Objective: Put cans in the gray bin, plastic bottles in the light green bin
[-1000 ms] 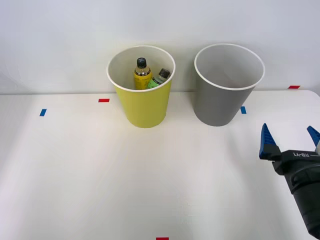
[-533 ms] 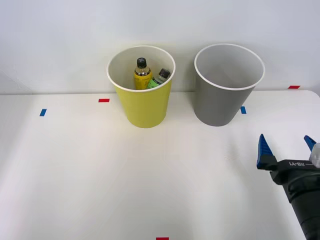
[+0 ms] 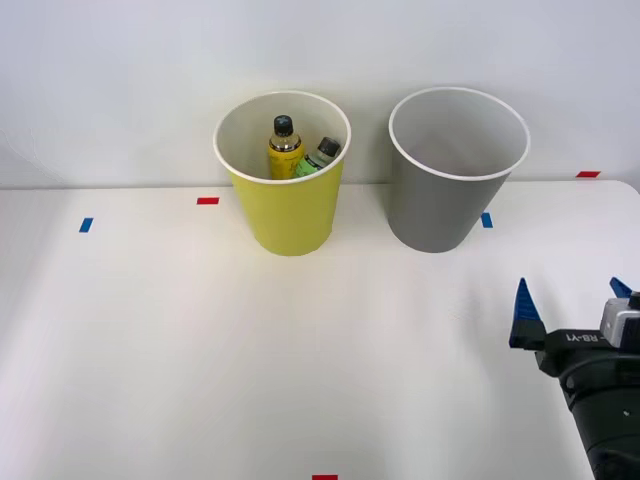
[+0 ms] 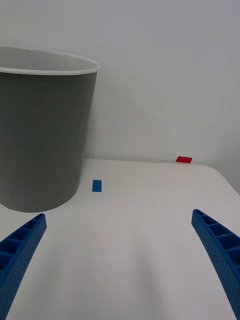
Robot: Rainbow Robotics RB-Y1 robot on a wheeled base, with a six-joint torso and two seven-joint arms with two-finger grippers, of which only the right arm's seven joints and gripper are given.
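Gripper (image 3: 572, 303) drawn back from gray bin (image 3: 440, 200), jaws apart, empty.

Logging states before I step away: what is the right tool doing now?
Right tool: open, holding nothing, over the white table.

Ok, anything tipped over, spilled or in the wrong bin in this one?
Nothing stands out. Both plastic bottles sit inside the light green bin, the green-labelled one leaning. The gray bin stands upright; its bottom can't be seen from here. The right gripper is open, holding nothing.
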